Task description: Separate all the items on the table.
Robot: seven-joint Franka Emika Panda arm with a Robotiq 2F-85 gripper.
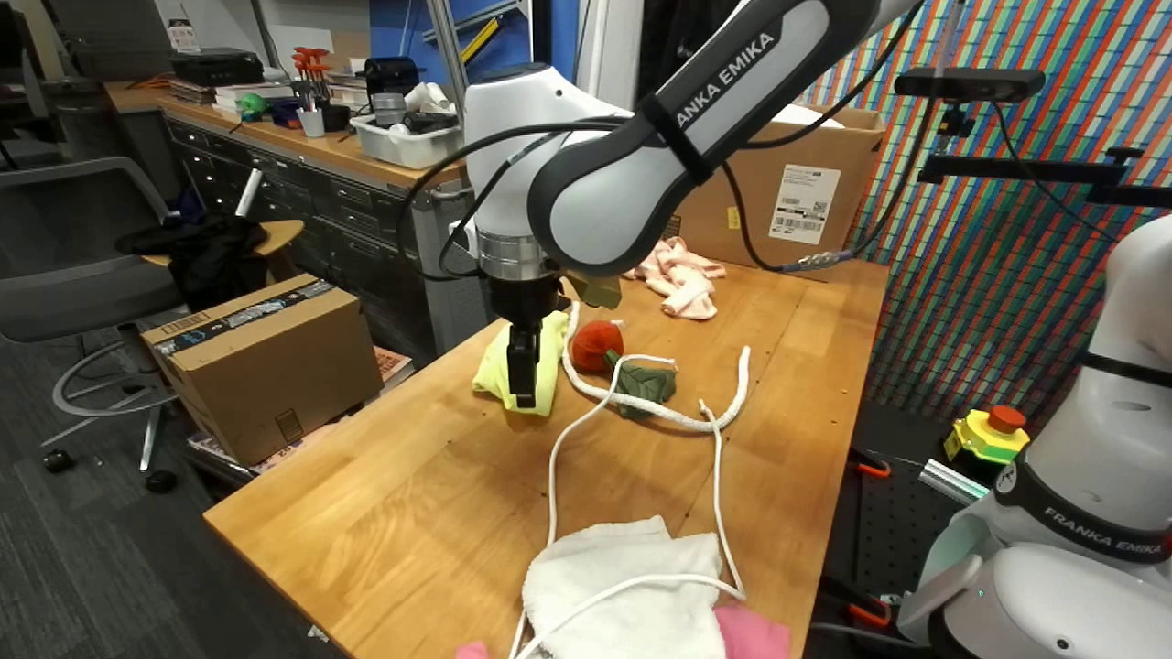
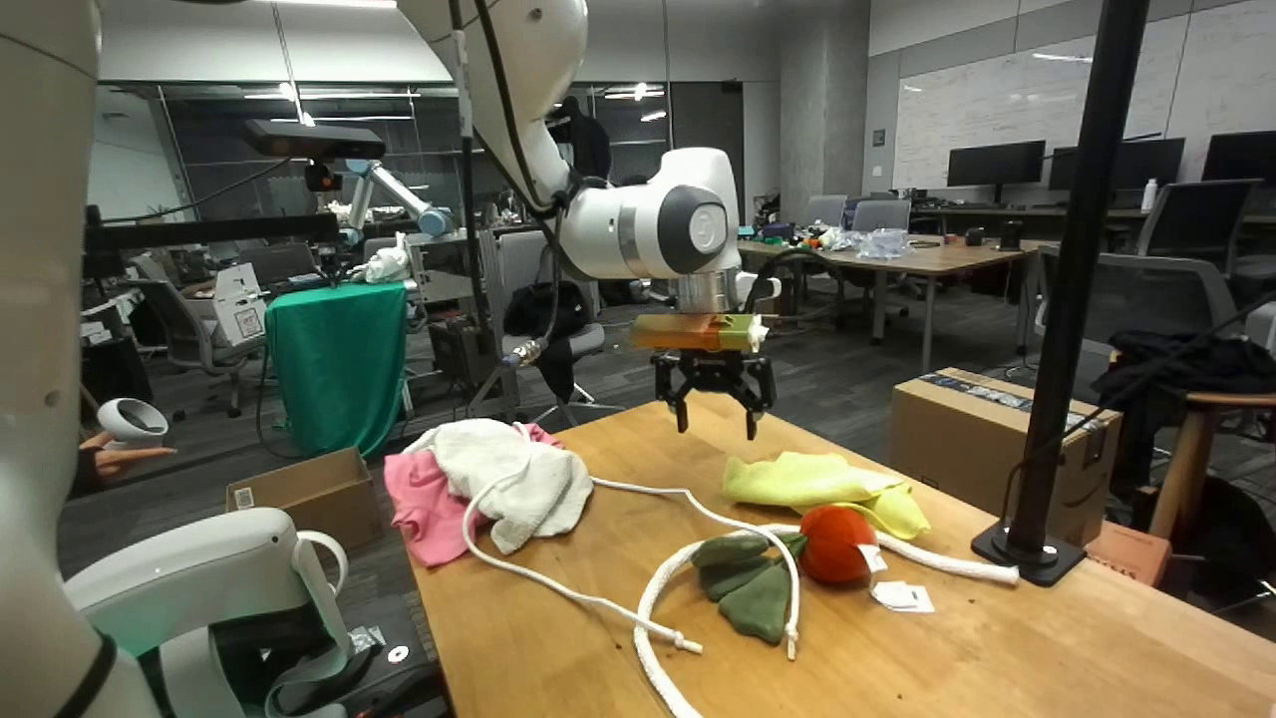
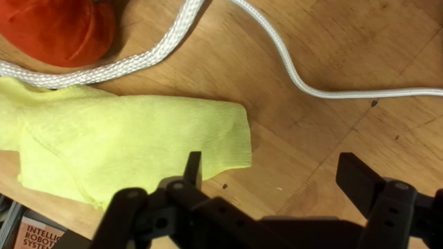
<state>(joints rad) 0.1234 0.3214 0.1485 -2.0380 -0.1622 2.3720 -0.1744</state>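
- Above the butcher-block table (image 1: 394,485), the Robotiq gripper (image 2: 717,429) is held pointing downward; its fingers are spread well apart, and bare wood and the end of the yellow cloth (image 3: 131,138) are seen between them in the wrist view.
- Near the long edge beyond which a taped carton (image 1: 275,384) is seen, the yellow cloth is spread on the surface.
- Between that cloth and the red plush ball (image 2: 832,543), a thick braided white rope (image 3: 117,70) is laid in a curve, the cloth being touched by it.
- Against the ball, a green leaf-shaped fabric piece (image 2: 755,601) is rested; over it a thin white cord (image 3: 363,93) is draped.
- Toward a corner of the surface, a white-grey cloth (image 1: 632,549) is piled on a bright pink cloth (image 2: 424,494) and overlaid by the same cord.
- Close to the end edge where a large cardboard box (image 1: 758,188) is placed, a pale pink cloth (image 1: 679,275) is bunched up, as shown in an exterior view.
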